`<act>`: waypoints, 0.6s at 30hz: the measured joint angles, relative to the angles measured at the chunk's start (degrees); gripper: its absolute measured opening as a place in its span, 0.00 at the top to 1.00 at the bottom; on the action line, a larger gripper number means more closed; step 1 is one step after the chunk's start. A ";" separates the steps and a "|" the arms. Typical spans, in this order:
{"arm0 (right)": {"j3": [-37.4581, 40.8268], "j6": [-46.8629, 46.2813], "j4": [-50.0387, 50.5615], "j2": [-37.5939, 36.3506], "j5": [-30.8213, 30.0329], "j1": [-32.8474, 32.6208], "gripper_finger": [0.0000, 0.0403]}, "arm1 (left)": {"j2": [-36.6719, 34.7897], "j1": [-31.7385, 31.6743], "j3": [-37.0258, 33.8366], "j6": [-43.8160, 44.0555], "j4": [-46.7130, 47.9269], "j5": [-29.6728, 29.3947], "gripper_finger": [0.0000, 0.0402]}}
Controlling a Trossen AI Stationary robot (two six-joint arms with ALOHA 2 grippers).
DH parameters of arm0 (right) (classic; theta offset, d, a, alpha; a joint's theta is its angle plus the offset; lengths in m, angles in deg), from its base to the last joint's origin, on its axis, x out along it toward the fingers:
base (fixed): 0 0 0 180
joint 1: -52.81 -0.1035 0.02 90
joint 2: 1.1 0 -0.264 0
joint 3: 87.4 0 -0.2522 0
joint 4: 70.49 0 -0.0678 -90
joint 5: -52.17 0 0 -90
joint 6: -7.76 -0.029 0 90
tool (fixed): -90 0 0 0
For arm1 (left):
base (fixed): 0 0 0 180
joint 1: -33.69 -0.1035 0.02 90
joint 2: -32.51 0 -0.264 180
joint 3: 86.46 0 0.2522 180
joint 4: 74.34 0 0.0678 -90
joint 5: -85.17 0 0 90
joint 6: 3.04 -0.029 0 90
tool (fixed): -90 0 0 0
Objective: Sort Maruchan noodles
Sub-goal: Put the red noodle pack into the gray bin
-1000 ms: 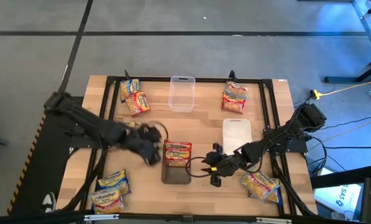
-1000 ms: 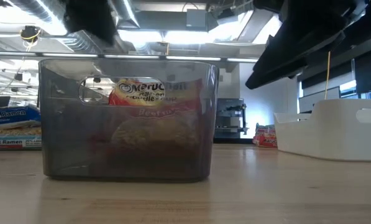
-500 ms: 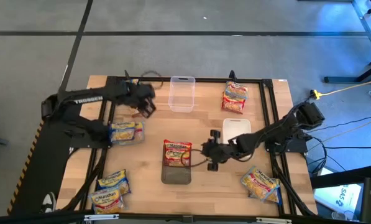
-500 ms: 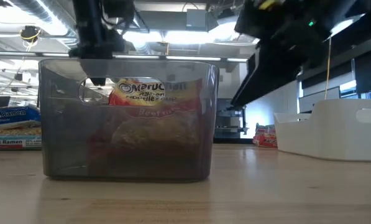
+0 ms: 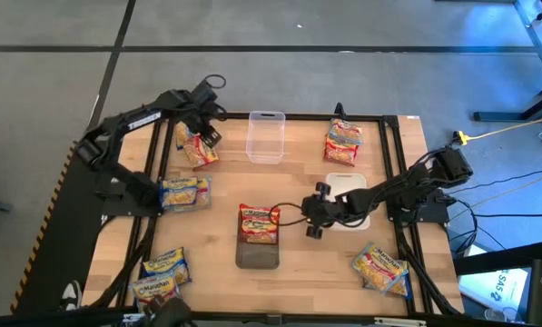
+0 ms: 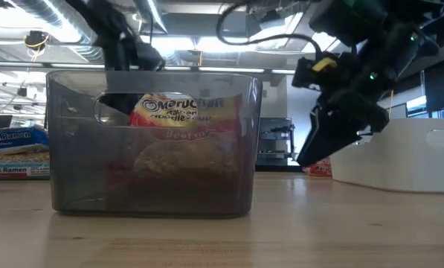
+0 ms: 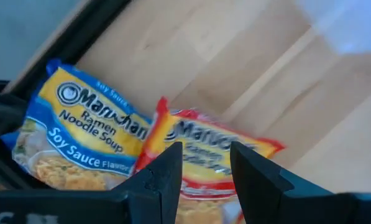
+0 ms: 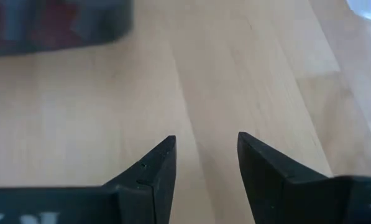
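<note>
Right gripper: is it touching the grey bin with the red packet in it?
Apart. In the high view, bare tabletop shows between the right gripper and the grey bin; the right wrist view shows its open fingers over empty wood.

Overhead, table-level, two wrist views.

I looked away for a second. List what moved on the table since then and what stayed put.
The left tool swung from beside the grey bin up to the far-left corner, over the blue packet and red packet there, open and empty. A blue packet now shows mid-left where the left arm mostly hid it. The right tool shifted slightly away from the front edge, empty. The bin's packet and the other piles stayed.
</note>
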 joint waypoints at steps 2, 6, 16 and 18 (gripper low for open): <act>0.82 -1.51 -0.14 0.00 -0.15 0.01 0.64 | 2.60 -1.75 0.00 -2.86 -0.11 -0.43 0.68; 2.14 -2.89 -1.79 0.00 -0.73 -0.08 0.64 | 7.01 -4.21 -0.02 -6.05 -0.09 -0.40 0.68; 2.85 -2.82 -5.61 0.00 -1.12 -0.10 0.64 | 9.92 -6.54 -0.04 -8.59 -2.11 -0.01 0.68; 2.85 -2.81 -5.96 0.00 -1.12 -0.12 0.64 | 9.92 -6.99 -0.04 -9.94 -1.92 2.52 0.68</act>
